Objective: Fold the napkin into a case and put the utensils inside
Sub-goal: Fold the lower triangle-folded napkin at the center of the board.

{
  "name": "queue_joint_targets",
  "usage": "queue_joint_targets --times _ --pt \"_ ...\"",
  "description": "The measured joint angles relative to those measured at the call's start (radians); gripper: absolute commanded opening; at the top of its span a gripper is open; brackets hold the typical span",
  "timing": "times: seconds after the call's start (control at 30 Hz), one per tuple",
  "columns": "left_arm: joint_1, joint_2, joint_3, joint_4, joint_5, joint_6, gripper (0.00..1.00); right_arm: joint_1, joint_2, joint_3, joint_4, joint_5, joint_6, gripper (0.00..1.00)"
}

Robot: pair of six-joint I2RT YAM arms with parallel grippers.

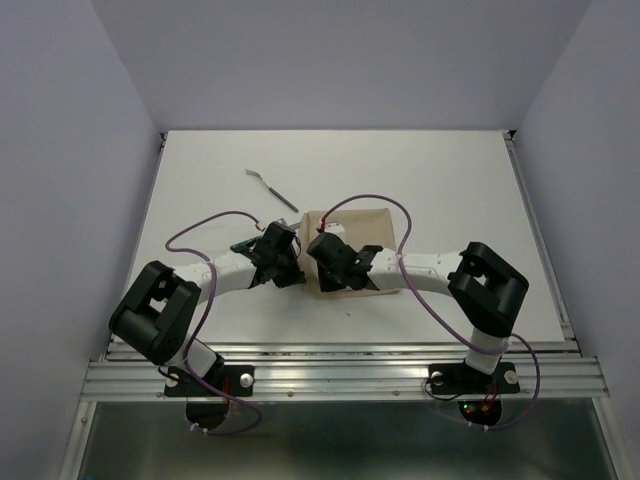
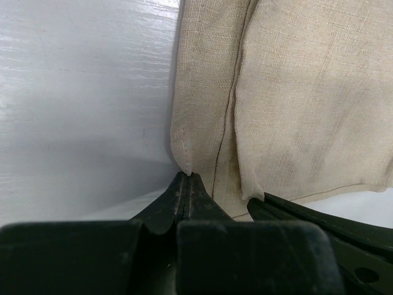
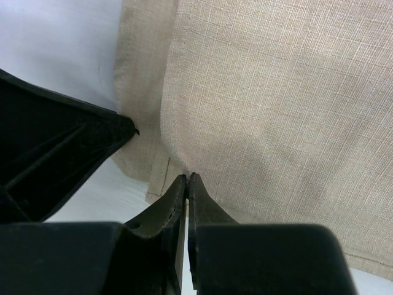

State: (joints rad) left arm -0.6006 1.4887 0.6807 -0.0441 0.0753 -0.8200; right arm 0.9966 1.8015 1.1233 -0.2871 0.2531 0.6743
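The beige napkin [image 1: 360, 232] lies mid-table, partly folded, one layer over another. My left gripper [image 1: 297, 268] is shut on a corner of the lower layer [image 2: 186, 166] at the cloth's left edge. Just right of it, my right gripper [image 1: 321, 260] is shut on the corner of the upper layer [image 3: 202, 153]. In the left wrist view the right gripper's fingers [image 2: 307, 212] show at the lower right. The left gripper's fingers [image 3: 67, 153] show at the left of the right wrist view. One slim silvery utensil [image 1: 272, 188] lies on the table, left of and beyond the napkin. No case shape shows.
Purple cables [image 1: 215, 222] loop above both arms over the table and the cloth. The white table [image 1: 450, 190] is walled at the back and both sides, with a metal rail [image 1: 340, 375] along the near edge.
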Motion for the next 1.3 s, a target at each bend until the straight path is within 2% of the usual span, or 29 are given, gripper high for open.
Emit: queue_joint_targets --times 0.23,0.33,0.5,0.67,0.8,1.0,1.3 --pt "0.0 0.0 0.0 0.0 0.001 0.0 0.0 0.003 -0.01 -0.014 -0.001 -0.018 0.0 0.03" --pt "0.0 0.0 0.0 0.0 0.001 0.0 0.0 0.015 -0.01 -0.014 0.0 -0.025 0.0 0.08" --pt "0.0 0.0 0.0 0.0 0.002 0.0 0.0 0.031 -0.01 -0.014 0.0 -0.044 0.005 0.32" --pt "0.0 0.0 -0.001 0.0 0.002 0.0 0.0 0.031 -0.01 -0.014 0.001 -0.053 0.015 0.39" --pt "0.0 0.0 -0.003 0.001 0.003 0.0 0.0 0.031 -0.023 -0.017 -0.002 -0.05 0.019 0.42" --pt "0.0 -0.016 -0.011 0.001 0.003 0.0 0.0 0.032 -0.079 -0.017 -0.004 -0.018 0.018 0.42" --pt "0.0 -0.047 -0.027 0.003 0.003 -0.001 0.0 0.031 -0.08 -0.017 -0.013 -0.014 0.019 0.42"
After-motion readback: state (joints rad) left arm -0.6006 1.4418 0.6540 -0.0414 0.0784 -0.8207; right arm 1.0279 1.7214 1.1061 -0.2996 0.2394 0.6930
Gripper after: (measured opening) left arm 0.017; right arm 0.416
